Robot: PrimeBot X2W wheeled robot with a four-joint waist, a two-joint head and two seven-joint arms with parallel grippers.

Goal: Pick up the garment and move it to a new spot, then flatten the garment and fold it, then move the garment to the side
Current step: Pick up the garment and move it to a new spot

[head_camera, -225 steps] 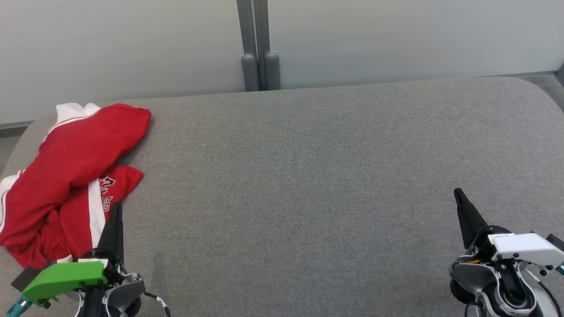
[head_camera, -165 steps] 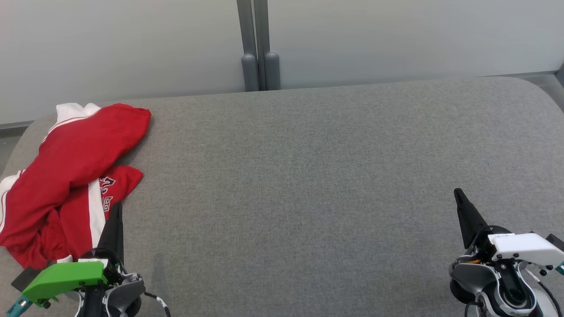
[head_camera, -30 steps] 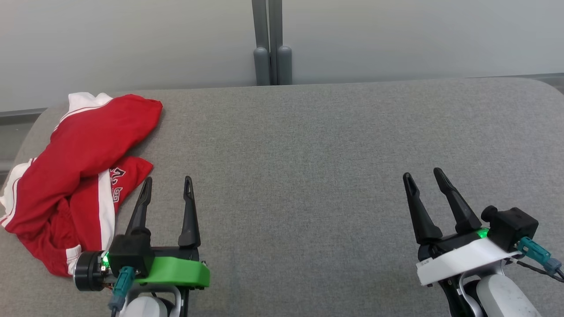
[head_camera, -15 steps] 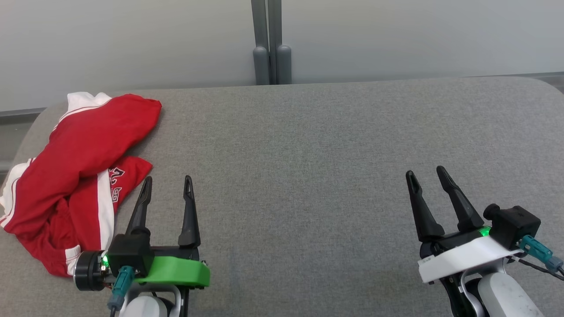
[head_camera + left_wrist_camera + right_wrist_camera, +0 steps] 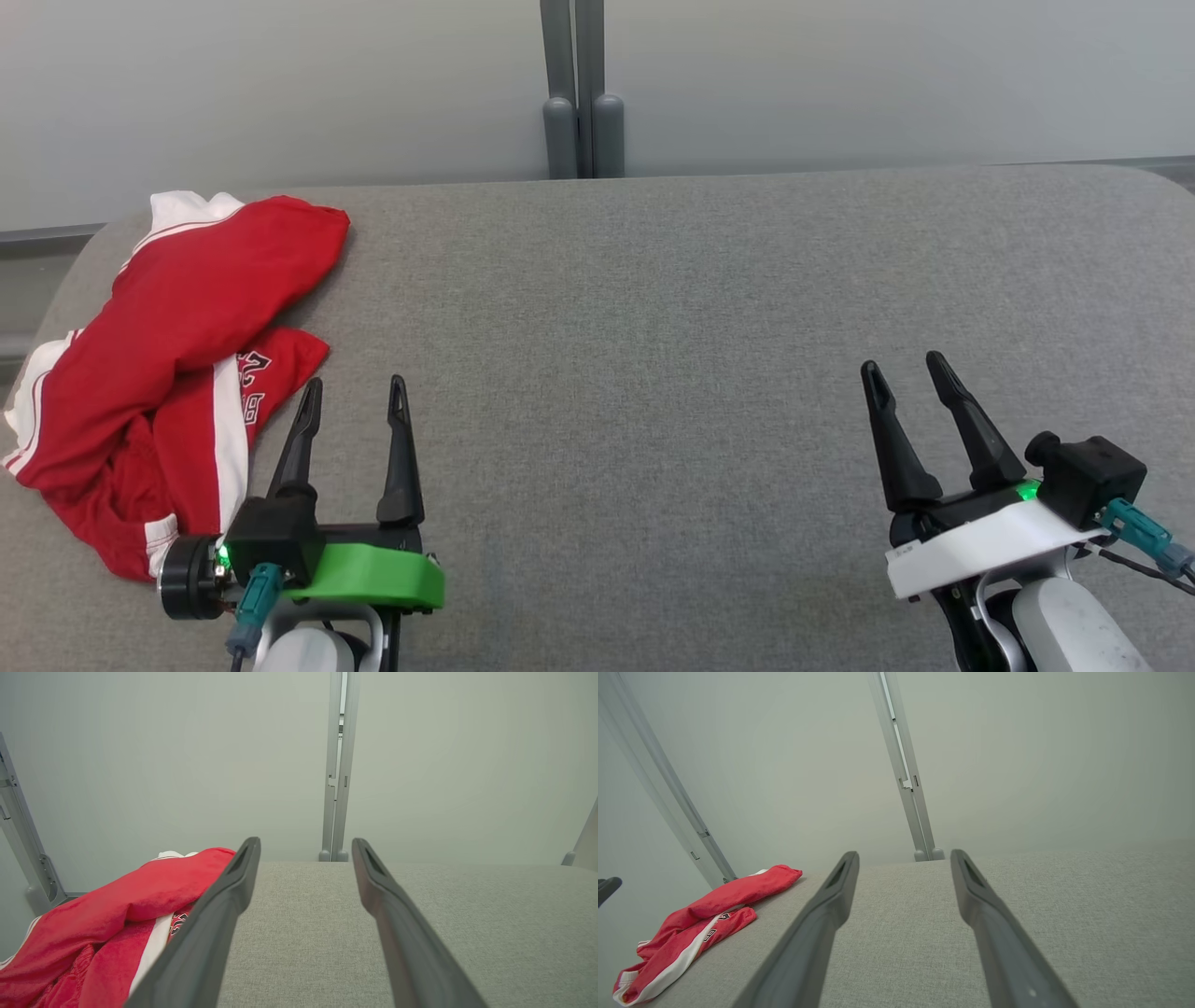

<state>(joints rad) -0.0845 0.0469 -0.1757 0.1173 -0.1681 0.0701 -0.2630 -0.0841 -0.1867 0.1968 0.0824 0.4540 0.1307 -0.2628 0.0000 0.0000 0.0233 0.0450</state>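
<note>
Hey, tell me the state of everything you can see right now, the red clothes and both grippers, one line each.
garment: crumpled, unfolded, partly lying over itself, at the left end of the grey surface, not held.
left gripper: open, empty, just right of the garment.
right gripper: open, empty, above bare surface at the right.
</note>
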